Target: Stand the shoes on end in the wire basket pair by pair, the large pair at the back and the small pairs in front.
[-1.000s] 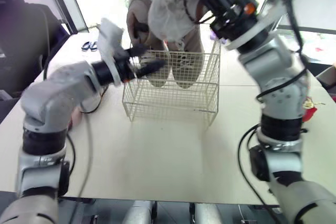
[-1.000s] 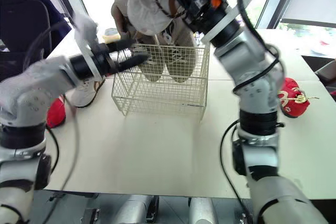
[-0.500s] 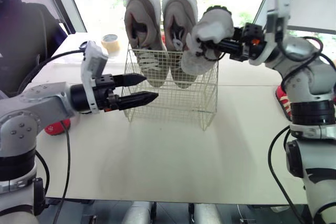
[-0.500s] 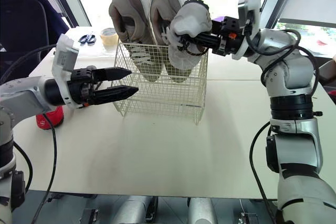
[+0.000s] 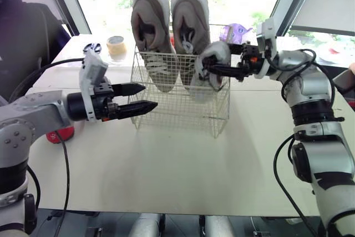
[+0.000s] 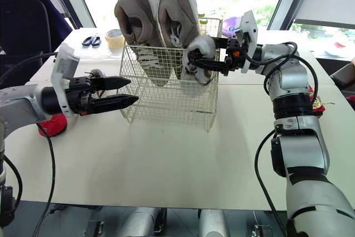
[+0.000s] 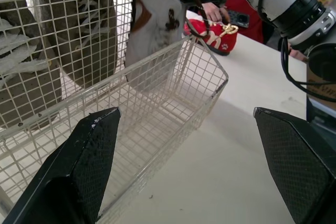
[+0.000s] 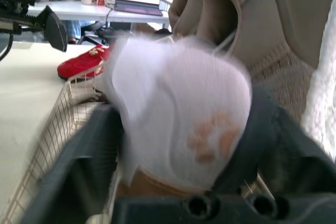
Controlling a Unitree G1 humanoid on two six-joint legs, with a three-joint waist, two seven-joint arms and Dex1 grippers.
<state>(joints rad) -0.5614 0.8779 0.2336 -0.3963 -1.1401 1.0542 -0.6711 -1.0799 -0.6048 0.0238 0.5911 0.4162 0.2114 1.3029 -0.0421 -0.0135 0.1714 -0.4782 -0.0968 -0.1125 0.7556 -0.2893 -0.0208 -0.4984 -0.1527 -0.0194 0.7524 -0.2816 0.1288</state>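
Note:
A wire basket [image 5: 183, 120] stands mid-table. Two large beige shoes [image 5: 150, 20] [image 5: 189, 15] stand on end against its back wall. A small white shoe [image 5: 213, 55] with a tan mark sits upright at the basket's right front. My right gripper [image 5: 217, 60] reaches in from the right, its fingers spread wide on either side of that shoe [image 8: 178, 108]. My left gripper [image 5: 144, 97] hovers open and empty just outside the basket's left front corner.
One red shoe [image 5: 60, 134] lies on the table to the left behind my left arm, and another [image 7: 215, 32] lies to the right of the basket. A tape roll [image 5: 116, 44] and scissors [image 6: 89, 41] sit at the back left.
The right gripper has carried the white shoe down from above the basket into its right front, and its fingers have spread. The left gripper drew back slightly to the left.

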